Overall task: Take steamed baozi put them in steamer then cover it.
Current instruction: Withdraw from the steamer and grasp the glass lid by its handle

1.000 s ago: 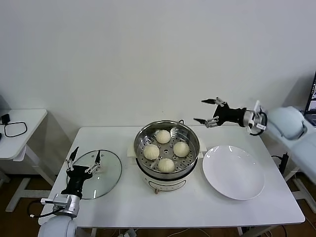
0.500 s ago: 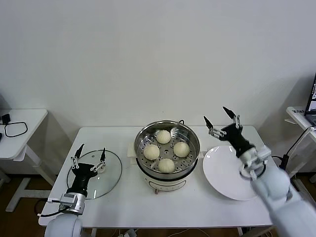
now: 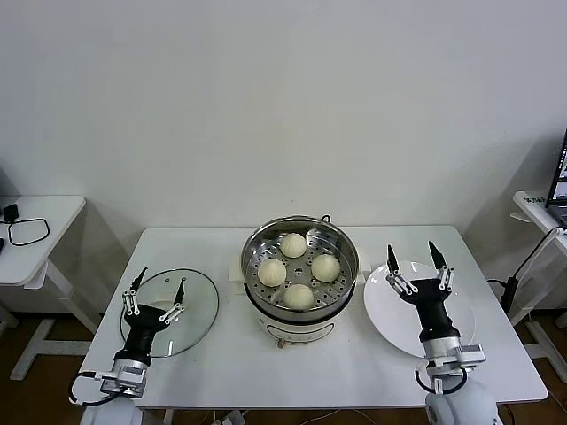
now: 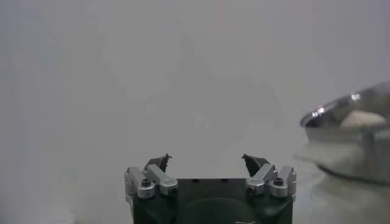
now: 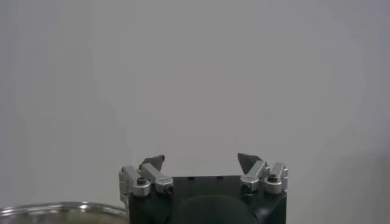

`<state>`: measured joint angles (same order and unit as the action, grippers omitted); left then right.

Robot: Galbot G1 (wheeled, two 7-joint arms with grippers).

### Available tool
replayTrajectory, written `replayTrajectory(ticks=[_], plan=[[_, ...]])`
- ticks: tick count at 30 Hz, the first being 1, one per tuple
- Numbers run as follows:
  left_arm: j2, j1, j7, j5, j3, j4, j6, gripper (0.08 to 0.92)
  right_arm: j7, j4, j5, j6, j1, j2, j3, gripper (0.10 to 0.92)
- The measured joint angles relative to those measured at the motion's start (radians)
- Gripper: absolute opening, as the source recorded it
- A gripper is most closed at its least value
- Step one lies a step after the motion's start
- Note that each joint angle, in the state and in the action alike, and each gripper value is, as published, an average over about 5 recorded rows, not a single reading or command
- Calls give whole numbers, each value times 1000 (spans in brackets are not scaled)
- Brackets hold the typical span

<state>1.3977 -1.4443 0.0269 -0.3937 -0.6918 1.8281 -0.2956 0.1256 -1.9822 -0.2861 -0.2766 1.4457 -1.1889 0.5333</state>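
Observation:
Several cream-white steamed baozi (image 3: 299, 295) lie on the perforated floor of the shiny steel steamer (image 3: 341, 241) at the table's middle; its rim (image 4: 341, 109) and one bun (image 4: 362, 119) show in the left wrist view. The steamer has no cover on it. The flat glass lid (image 3: 199, 305) rests on the table to its left. My left gripper (image 3: 157, 289) is level and open above the lid's near part, holding nothing. My right gripper (image 3: 416, 261) is roughly level and open over the white plate (image 3: 456, 332), also holding nothing. Both wrist views show the open left gripper (image 4: 206, 159) and right gripper (image 5: 200, 159) against the wall.
The white table (image 3: 354, 372) ends close behind the steamer at a white wall. A small side table (image 3: 53, 217) with a black cable stands at far left. A stand and cables show at far right (image 3: 540, 257).
My right arm swung round to hold its gripper roughly level over the plate. My left gripper stayed almost still over the lid. Baozi, steamer and lid stayed put.

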Motion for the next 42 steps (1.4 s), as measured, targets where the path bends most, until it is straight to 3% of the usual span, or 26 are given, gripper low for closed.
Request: replayTrajectory(ticks=[8,18,42], plan=[[-28,15,-137,-437,-58,-146,-120,823,26,3,35,-26,33,-63,-2,823],[-39,57,-274,-813,-68,-293,-144,823,39,24,54,-43,43,-102,-2,823],[-60,196,-338,-990,-15,-440,-59,823,38,57,85,-67,62,-133,-1,823]])
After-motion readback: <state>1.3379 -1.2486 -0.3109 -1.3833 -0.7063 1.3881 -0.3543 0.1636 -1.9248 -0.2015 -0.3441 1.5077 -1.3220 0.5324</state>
